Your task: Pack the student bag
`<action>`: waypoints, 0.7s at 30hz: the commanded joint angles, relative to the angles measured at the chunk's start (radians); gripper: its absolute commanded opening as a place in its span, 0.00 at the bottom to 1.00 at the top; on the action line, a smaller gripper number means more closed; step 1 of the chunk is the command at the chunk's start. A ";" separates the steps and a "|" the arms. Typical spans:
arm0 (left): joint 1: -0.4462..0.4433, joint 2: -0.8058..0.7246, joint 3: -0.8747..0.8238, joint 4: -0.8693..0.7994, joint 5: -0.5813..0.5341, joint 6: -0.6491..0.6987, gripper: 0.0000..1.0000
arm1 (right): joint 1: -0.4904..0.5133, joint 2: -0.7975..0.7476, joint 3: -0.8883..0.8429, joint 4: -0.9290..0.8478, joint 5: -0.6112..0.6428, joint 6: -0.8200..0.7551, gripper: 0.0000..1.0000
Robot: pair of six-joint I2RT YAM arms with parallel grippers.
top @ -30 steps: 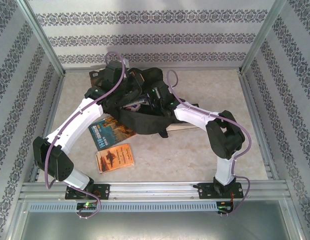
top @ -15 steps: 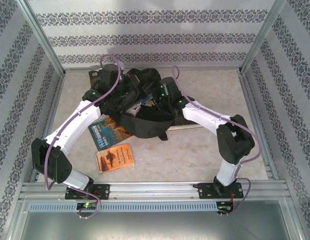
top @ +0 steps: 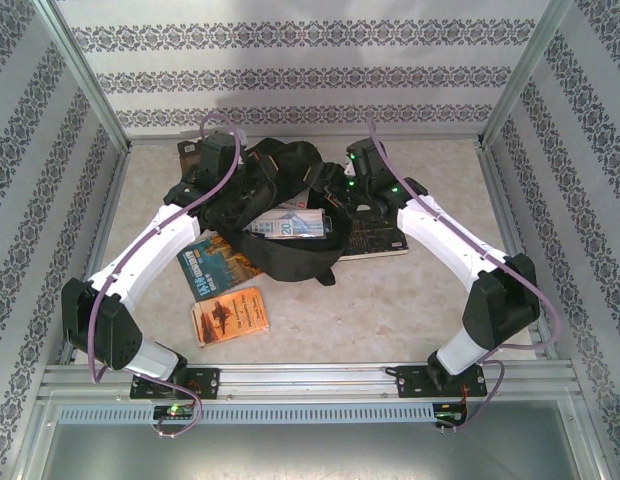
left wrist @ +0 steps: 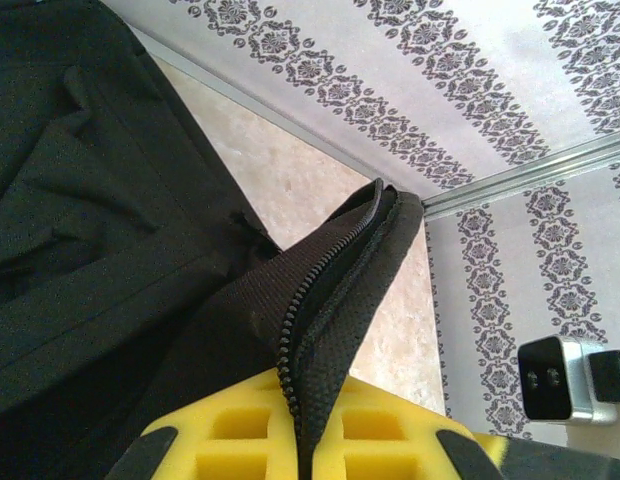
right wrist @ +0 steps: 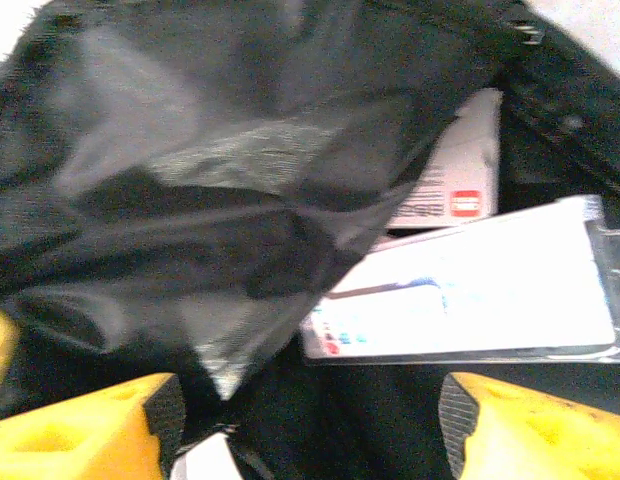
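The student bag (top: 290, 255) lies crumpled on the far middle of the table (top: 410, 310), between the two arms, with both wrists at its upper edge. In the top view the black mass spreads more across the table than along it, though the fabric is too rumpled to give a clean axis. Its mouth gapes upward and toward the right arm. The left gripper (left wrist: 305, 440) sits at the bag's far left side, its yellow fingers (left wrist: 240, 435) pinched tightly together on the zippered edge (left wrist: 335, 270) of the opening, and that edge stands up from the jaws as a raised flap. The right gripper (right wrist: 310, 425) hangs over the open mouth from the far right. Its jaws are spread wide, with nothing gripped between them. Below it, inside the bag, lie a white packet in clear plastic and a second pale item (right wrist: 455, 185) tucked partly under the lining. A blue book (top: 212, 266) and an orange book (top: 230, 315) rest on the table near the bag's left front, the blue one partly beneath it.
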 commanded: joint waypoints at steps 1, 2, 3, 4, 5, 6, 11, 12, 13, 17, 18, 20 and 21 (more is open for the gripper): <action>0.011 -0.032 0.019 0.077 0.009 0.013 0.00 | -0.010 -0.049 0.018 -0.169 0.036 -0.098 0.66; 0.012 -0.028 0.024 0.072 0.013 0.015 0.00 | -0.010 -0.058 0.021 -0.200 0.056 -0.122 0.65; 0.010 -0.026 0.028 0.062 0.017 0.021 0.00 | -0.012 -0.068 0.026 -0.239 0.083 -0.154 0.64; 0.011 -0.023 0.034 0.053 0.022 0.029 0.00 | -0.012 -0.079 0.032 -0.280 0.111 -0.188 0.63; 0.010 -0.018 0.040 0.042 0.029 0.041 0.00 | -0.013 -0.085 0.043 -0.326 0.135 -0.216 0.62; 0.010 -0.011 0.053 0.019 0.034 0.059 0.00 | -0.016 -0.091 0.057 -0.383 0.168 -0.243 0.62; 0.009 -0.010 0.123 -0.135 -0.040 0.174 0.00 | -0.109 -0.150 -0.014 -0.504 0.284 -0.233 0.66; 0.009 -0.027 0.128 -0.168 -0.111 0.193 0.00 | -0.149 -0.165 -0.048 -0.499 0.279 -0.215 0.66; 0.009 -0.042 0.133 -0.198 -0.177 0.209 0.00 | -0.184 -0.172 -0.075 -0.492 0.269 -0.202 0.67; 0.009 -0.069 0.163 -0.262 -0.322 0.279 0.00 | -0.289 -0.138 -0.140 -0.473 0.227 -0.168 0.72; 0.009 -0.066 0.166 -0.265 -0.321 0.285 0.00 | -0.298 -0.118 -0.146 -0.472 0.213 -0.157 0.73; 0.009 -0.059 0.166 -0.264 -0.310 0.287 0.00 | -0.298 -0.092 -0.158 -0.475 0.202 -0.106 0.73; 0.009 -0.060 0.160 -0.265 -0.314 0.280 0.00 | -0.297 -0.085 -0.171 -0.477 0.194 -0.060 0.72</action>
